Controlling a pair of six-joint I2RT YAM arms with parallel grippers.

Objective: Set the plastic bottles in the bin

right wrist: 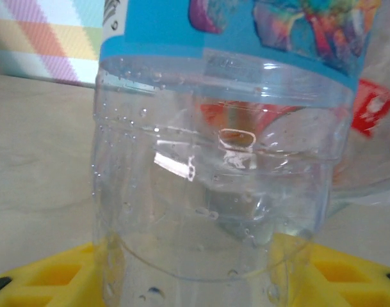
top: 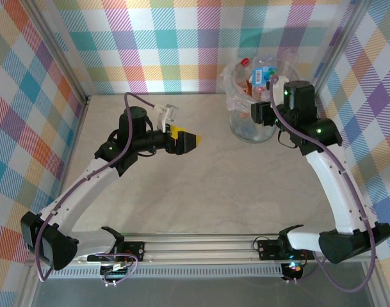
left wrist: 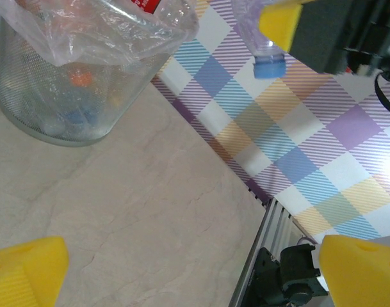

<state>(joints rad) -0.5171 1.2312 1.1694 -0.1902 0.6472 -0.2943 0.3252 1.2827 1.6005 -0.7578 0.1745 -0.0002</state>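
Observation:
My right gripper [right wrist: 201, 281] is shut on a clear plastic bottle [right wrist: 220, 160] with a blue label, its yellow pads on either side of the body. From above, that gripper [top: 266, 99] holds the bottle [top: 266, 71] over the bin [top: 249, 128], a bag-lined translucent wastebasket with several bottles inside. In the left wrist view the bin [left wrist: 54, 96] stands at the upper left, and the held bottle's blue cap [left wrist: 269, 64] hangs below a yellow pad. My left gripper [left wrist: 195, 275] is open and holds nothing, over bare table [top: 185, 142].
Checkered walls enclose the table on three sides, and the back one runs close behind the bin. A metal rail [top: 201, 246] carrying the arm bases crosses the near edge. The marble tabletop [top: 201, 192] lies between the arms.

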